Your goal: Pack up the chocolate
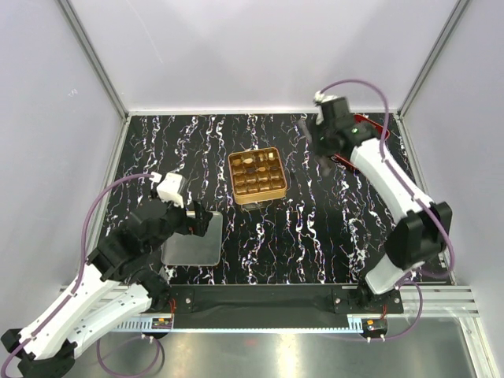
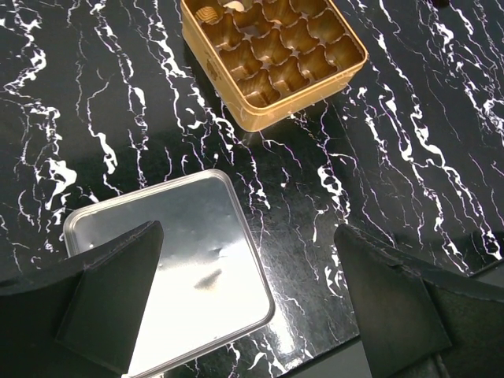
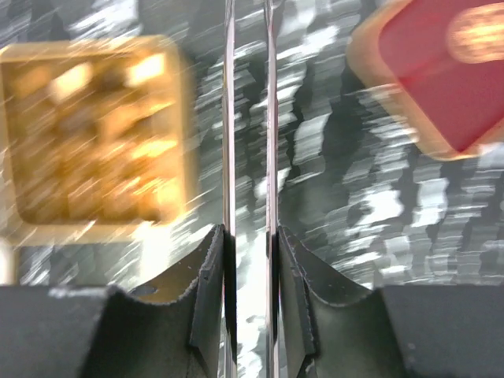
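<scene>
The left gripper (image 2: pixel 246 228) hung over a flat silver lid (image 2: pixel 181 268) with its fingers spread as wide as they went, holding nothing. The lid lay on the black marbled worktop (image 2: pixel 94 118). Just beyond it, not touching, stood the gold tin (image 2: pixel 307 96). The chocolate (image 1: pixel 250 164) sat in a few cells of the tin's far rows. At the far right the right gripper (image 3: pixel 250 228) was blurred, its fingers set close against two thin metal strips (image 3: pixel 228 118). Whether they pinched anything I could not tell. In its view the tin lay ahead to the left and the red tray (image 3: pixel 441 71) ahead to the right.
</scene>
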